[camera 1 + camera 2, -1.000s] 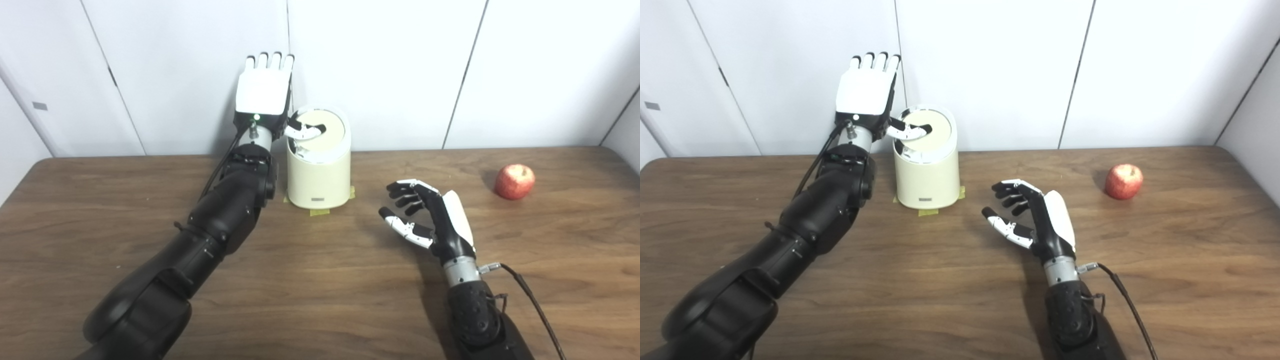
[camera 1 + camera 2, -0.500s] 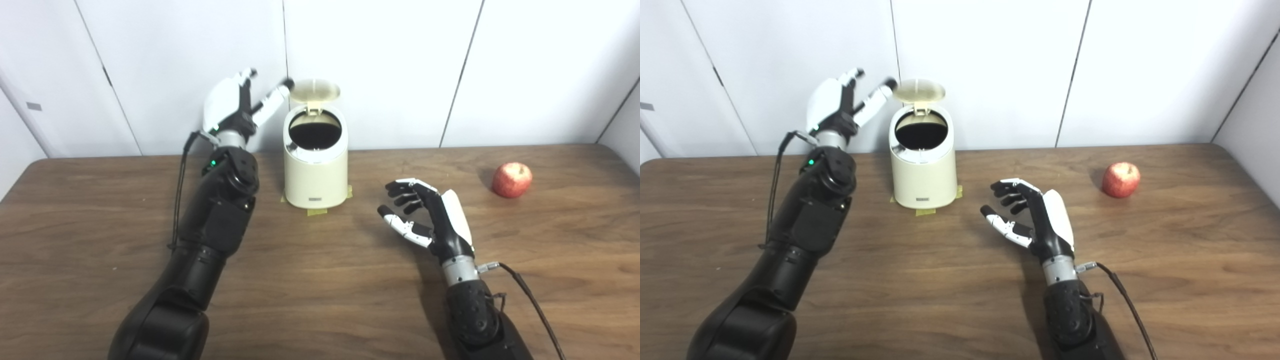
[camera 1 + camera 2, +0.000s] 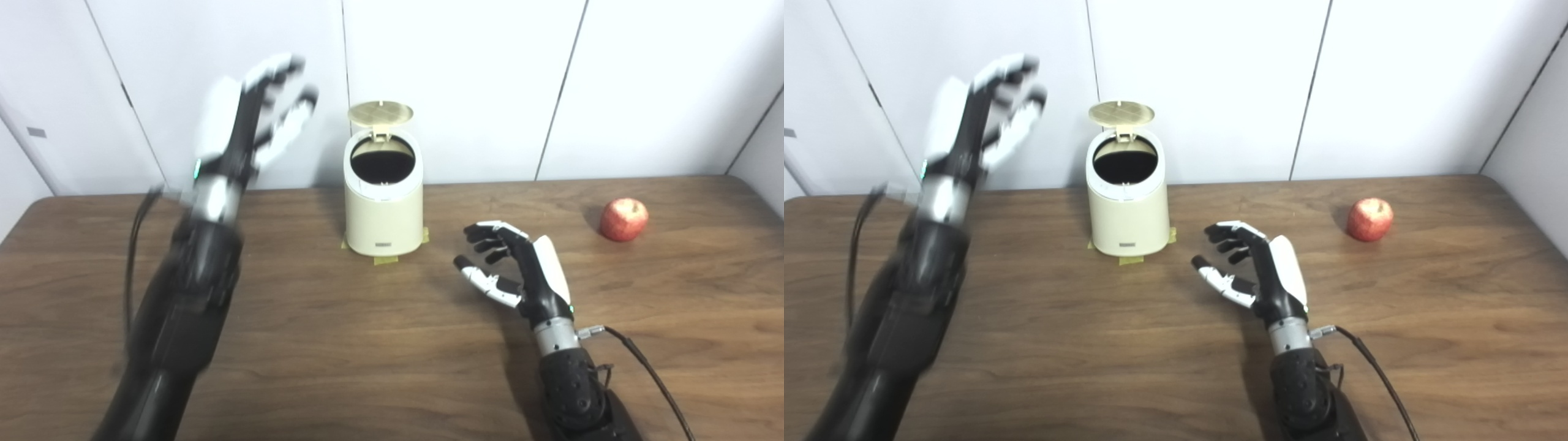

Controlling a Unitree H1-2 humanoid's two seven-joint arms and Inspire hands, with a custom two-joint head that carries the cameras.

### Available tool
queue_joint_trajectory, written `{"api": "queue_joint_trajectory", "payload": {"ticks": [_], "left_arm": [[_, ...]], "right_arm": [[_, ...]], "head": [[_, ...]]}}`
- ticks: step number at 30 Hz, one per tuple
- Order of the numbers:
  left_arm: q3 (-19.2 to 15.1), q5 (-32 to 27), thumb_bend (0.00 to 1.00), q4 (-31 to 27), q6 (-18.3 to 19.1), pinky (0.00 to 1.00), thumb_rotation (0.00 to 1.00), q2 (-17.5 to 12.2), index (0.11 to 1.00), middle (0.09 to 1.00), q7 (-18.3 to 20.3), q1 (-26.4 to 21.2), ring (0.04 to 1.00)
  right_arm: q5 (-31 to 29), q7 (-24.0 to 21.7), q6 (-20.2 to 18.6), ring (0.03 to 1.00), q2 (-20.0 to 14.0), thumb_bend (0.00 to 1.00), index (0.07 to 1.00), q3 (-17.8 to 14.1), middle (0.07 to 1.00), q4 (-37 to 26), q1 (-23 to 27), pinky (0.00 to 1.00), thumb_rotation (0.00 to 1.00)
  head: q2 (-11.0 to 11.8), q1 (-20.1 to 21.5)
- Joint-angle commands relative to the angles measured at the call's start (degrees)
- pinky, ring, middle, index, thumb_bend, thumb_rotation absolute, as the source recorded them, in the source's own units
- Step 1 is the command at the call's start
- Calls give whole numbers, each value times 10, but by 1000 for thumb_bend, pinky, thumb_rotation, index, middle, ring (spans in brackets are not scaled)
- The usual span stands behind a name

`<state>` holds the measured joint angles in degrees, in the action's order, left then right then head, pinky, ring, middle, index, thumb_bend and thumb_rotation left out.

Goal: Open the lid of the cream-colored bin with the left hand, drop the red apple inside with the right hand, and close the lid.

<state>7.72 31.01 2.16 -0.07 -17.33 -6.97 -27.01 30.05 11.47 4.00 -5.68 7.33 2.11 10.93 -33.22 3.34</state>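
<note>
Left hand fingers spread, empty, motion-blurred, raised left of cream bin; lid upright, inside dark, contents unreadable. Right hand loosely curled apart, empty, over table. Red apple far right.

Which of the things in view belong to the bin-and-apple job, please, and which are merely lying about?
Belonging to the job:
cream-colored bin, its lid standing open
red apple on the table
left hand, raised, empty
right hand, open, empty

Merely about:
yellow tape under the bin
wooden table
</note>
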Motion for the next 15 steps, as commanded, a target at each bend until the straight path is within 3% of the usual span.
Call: {"api": "queue_joint_trajectory", "payload": {"ticks": [1,3,4,5,9,13,15], "left_arm": [[-7,2,425,-46,-17,714,710,-5,787,807,-3,-2,805],[-12,3,415,-63,-21,717,701,-3,787,809,-4,27,810],[-14,5,415,-70,-28,708,708,-2,786,809,-8,43,806],[-16,7,420,-75,-33,700,764,-1,785,808,-11,54,803],[-18,20,395,-73,-73,683,935,2,780,802,-34,102,795],[-20,49,371,-87,-68,660,997,4,799,814,-35,146,801],[-23,55,364,-95,-67,650,1000,6,801,819,-34,162,802]], "right_arm": [[27,-14,-18,598,-28,383,688,-7,697,-54,37,460,343],[59,-42,-49,494,-47,468,711,-4,722,-93,43,371,300],[81,-60,-62,523,-65,556,721,-2,733,-116,49,396,293],[95,-73,-71,621,-77,649,729,0,742,-130,53,488,300],[122,-137,-100,745,-141,810,765,-13,777,-167,84,630,356],[105,-227,-147,804,-203,874,815,-32,829,-186,124,666,357],[122,-272,-182,803,-230,906,836,-32,853,-193,146,631,372]], "head": [[-1,2],[-2,2],[-2,1],[-2,1],[0,3],[2,4],[3,5]]}}
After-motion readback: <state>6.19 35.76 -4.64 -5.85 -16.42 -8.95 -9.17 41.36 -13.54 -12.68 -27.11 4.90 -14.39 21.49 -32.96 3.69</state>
